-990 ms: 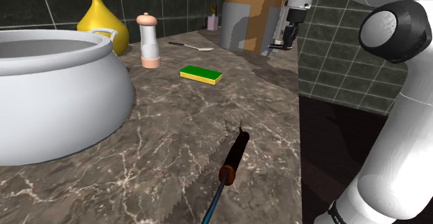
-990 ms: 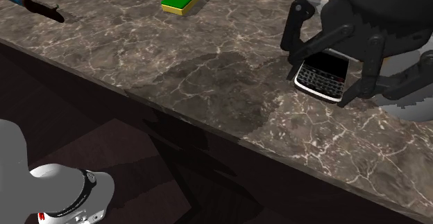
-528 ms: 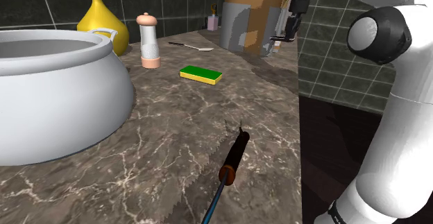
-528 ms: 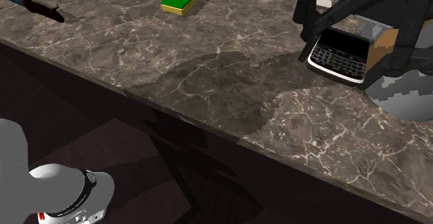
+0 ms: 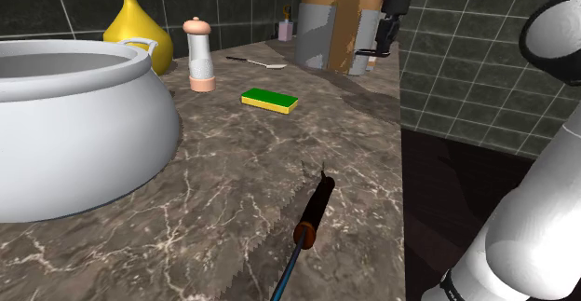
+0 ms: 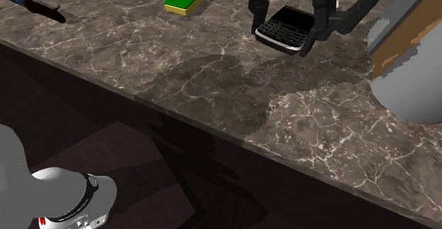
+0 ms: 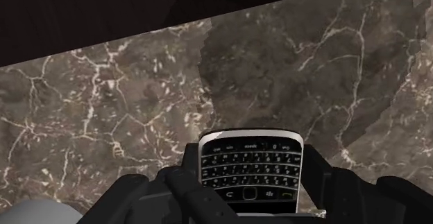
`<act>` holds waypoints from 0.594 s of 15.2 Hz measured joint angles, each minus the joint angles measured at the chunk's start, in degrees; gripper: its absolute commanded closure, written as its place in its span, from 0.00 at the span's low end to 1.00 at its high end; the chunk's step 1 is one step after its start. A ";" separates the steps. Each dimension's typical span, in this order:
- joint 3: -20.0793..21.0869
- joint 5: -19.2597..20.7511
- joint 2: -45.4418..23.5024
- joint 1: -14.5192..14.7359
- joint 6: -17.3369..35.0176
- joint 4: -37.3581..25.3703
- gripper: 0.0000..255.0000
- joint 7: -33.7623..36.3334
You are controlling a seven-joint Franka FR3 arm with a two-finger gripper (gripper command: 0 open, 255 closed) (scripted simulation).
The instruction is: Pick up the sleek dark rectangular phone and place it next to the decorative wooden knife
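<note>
Plainly we note the pincer (image 6: 284,35) clamped on the phone (image 7: 251,168) by its long edges, bench (image 6: 212,75) below it; we judge the phone light, stiff, slick-cased, screen fragile, best held by those sides.

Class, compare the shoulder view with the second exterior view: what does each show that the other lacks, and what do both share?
Shoulder view adds the white pot, yellow vase and grinder. Second exterior view adds the phone, keypad up, clasped in the end effector. Both share the green sponge, the dark-handled knife and the marble counter.
</note>
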State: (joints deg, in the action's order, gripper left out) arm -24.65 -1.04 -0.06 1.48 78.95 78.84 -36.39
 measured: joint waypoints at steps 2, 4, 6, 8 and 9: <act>1.73 1.37 3.41 1.64 0.92 4.00 1.00 3.18; 3.80 2.41 6.61 3.23 1.17 7.24 1.00 6.70; 5.86 3.16 9.56 4.52 1.93 10.82 1.00 9.98; 7.57 3.53 11.67 5.43 1.90 12.82 1.00 12.71; 8.78 3.75 13.23 6.02 1.89 14.39 1.00 14.51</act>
State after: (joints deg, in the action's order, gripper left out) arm -15.88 2.71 13.17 7.50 80.84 93.22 -21.88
